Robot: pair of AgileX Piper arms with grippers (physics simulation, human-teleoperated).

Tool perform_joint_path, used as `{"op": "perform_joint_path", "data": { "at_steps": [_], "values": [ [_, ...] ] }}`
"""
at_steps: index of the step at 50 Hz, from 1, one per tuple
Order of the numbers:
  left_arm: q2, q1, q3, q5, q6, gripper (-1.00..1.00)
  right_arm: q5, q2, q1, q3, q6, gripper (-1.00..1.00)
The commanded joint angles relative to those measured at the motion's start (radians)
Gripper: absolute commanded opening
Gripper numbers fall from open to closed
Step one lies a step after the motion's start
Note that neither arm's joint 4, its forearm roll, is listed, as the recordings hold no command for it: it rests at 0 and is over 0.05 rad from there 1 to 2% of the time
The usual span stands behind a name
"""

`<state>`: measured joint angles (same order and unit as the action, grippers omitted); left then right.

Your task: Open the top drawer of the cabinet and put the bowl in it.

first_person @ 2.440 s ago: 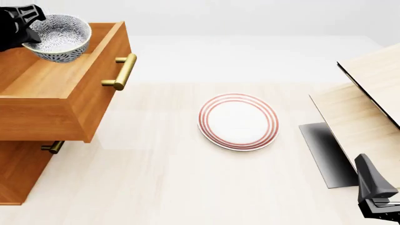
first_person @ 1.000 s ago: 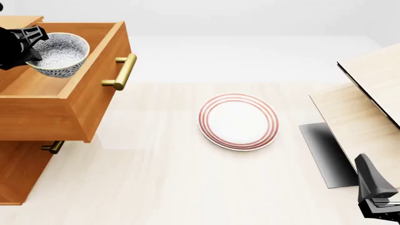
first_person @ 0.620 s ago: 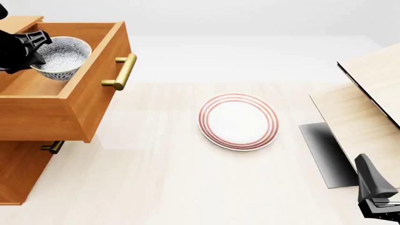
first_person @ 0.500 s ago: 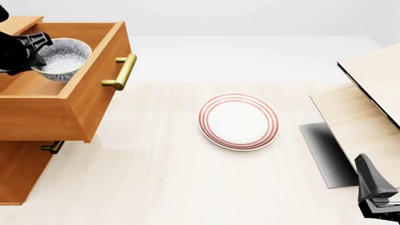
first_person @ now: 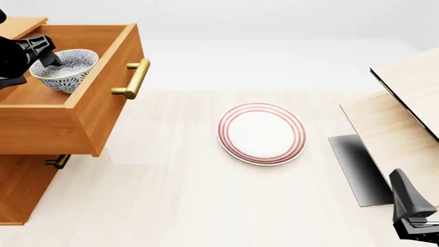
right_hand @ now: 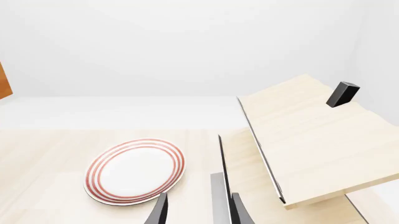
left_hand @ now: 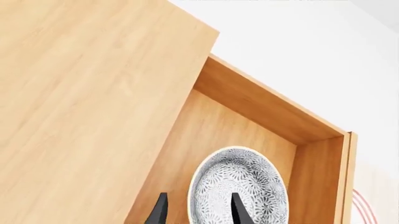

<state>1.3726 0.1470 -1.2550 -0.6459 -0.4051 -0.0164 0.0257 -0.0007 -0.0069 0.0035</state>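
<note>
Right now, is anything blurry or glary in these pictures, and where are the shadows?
Nothing is blurred or glary: all three views are evenly lit, sharp renders. In the front view, the dark patch under the tilted pale panels is a solid grey panel, not a shadow; the plate casts almost none. In the left wrist view, the bowl and the top drawer look crisp, with soft shading.

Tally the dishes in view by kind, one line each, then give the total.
Bowls: 1, the speckled bowl inside the open top drawer
Plates: 1, the red-ringed plate on the table
Total: 2
</note>
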Motion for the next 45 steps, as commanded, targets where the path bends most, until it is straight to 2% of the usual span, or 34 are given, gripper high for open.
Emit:
{"op": "perform_joint_path", "data": {
  "at_steps": [1,20,45],
  "values": [
    [-0.015,0.002,-0.014,-0.023,0.007,1.00,0.004,-0.006,0.000,0.001,-0.001,1.00],
    [-0.063,-0.010,-0.036,-0.087,0.024,1.00,0.004,-0.006,0.000,0.001,-0.001,1.00],
    [-0.178,-0.026,-0.013,-0.154,0.059,1.00,0.004,-0.006,0.000,0.001,-0.001,1.00]
  ]
}}
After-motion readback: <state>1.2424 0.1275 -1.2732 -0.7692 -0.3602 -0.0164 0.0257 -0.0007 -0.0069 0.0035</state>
